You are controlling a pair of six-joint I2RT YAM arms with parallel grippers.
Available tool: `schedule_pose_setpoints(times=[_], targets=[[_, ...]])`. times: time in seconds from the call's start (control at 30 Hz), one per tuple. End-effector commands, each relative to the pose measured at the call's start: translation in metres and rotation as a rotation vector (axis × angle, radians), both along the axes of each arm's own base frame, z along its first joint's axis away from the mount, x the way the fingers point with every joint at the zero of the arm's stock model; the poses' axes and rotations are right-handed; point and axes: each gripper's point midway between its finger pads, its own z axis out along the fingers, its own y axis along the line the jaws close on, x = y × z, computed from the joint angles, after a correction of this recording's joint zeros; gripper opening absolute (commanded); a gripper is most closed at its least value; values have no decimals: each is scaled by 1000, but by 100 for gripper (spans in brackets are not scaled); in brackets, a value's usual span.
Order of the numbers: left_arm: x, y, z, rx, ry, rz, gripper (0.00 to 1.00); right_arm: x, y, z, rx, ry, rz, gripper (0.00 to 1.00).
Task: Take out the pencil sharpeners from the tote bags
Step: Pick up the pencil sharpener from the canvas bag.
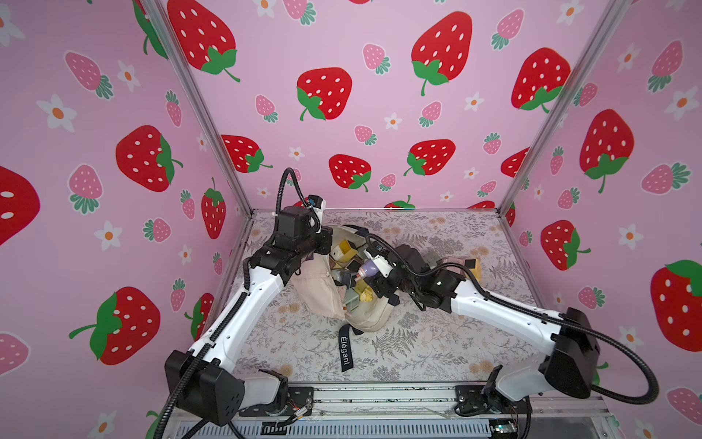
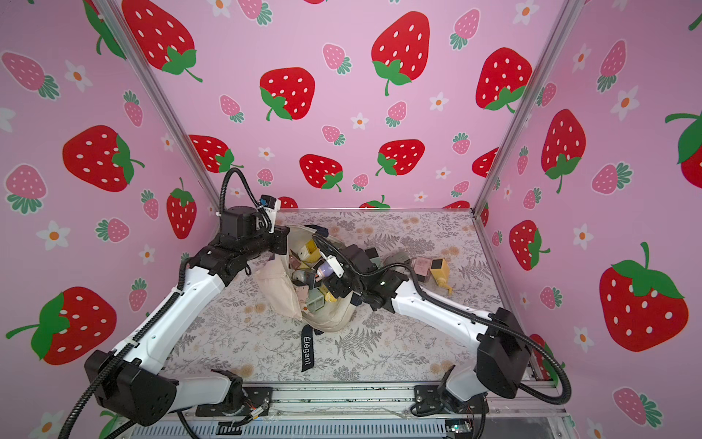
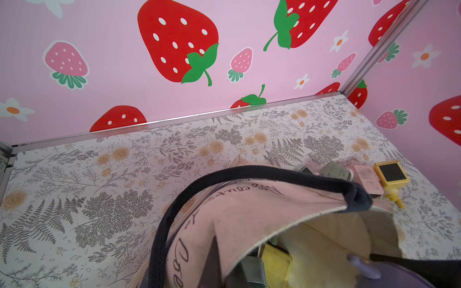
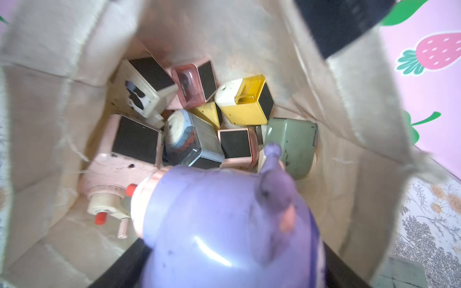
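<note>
The right end effector (image 4: 227, 268) is largely hidden by the blurred purple sharpener (image 4: 224, 219) gripped within it; its fingers (image 4: 117, 266) are cropped.

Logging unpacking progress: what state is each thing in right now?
tote bag: lying on table, mouth open.
sharpeners in bag: piled inside, not out.
purple sharpener: gripped, at bag mouth.
sharpeners on table: out, beside bag.
left gripper: shut on bag rim.
right gripper: shut on purple sharpener.
</note>
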Motion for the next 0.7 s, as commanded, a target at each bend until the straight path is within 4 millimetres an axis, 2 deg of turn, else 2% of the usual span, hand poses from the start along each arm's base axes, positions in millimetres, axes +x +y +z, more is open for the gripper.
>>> schedule_pose_setpoints(times=[0.0,0.2,0.4,0.5,0.57,0.67], targets=[[13,0,36,-28,-128,10,0,-8,-6,32,87,-69,35,67],[13,1,35,-25,-125,12,0,5,-45,57,149,-109,-76,67],[14,1,35,-30,-124,12,0,35,-98,70,205,-129,-267,67],[15,1,34,-30,-121,13,0,63,-142,66,245,-98,-444,63],[16,2,33,-31,-121,16,0,80,-176,55,272,-55,-580,57],[18,2,32,-33,-114,17,0,101,-221,36,289,-12,-738,58]])
